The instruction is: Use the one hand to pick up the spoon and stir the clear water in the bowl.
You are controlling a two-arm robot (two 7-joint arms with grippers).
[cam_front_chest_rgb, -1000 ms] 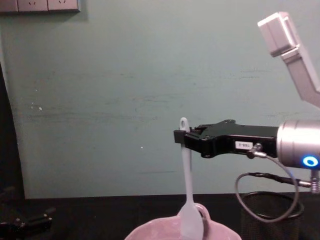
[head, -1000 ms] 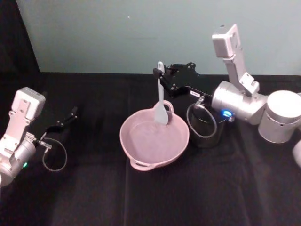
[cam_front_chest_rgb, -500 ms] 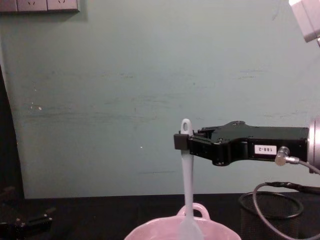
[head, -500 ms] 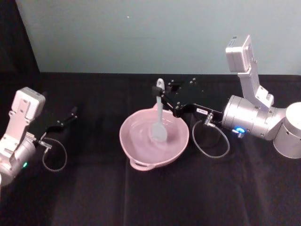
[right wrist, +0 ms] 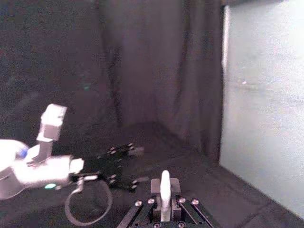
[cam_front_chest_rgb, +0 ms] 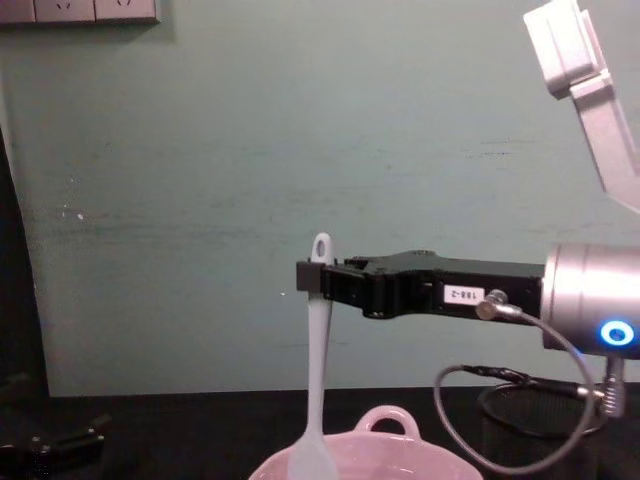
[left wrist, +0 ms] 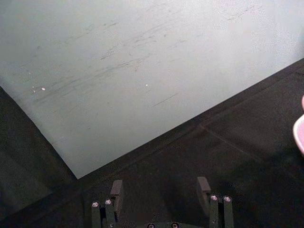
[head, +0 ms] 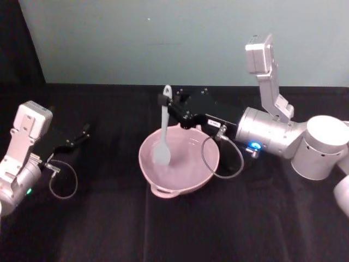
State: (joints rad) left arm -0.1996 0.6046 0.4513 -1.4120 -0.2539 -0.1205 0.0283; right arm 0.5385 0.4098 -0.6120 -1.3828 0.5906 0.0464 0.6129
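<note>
White plastic spoon (head: 163, 130) upright, my black right claw (head: 166, 101) clamped below its holed end, paddle in glossy pink bowl (head: 188, 180); left claw (head: 83, 132) released near left edge of worktop (head: 109, 229).

My head camera looks steeply down over the surface (head: 163, 234); the chest camera sits low and close, facing the wall (cam_front_chest_rgb: 200, 200); both catch the bowl (head: 185, 180) and spoon (head: 164, 131). Wrist cameras look out past the left hand (left wrist: 159, 192) and right hand (right wrist: 165, 187).

Silver wrist (cam_front_chest_rgb: 585, 300) (blue ring (cam_front_chest_rgb: 616, 333)), black end effector (cam_front_chest_rgb: 314, 277)
</note>
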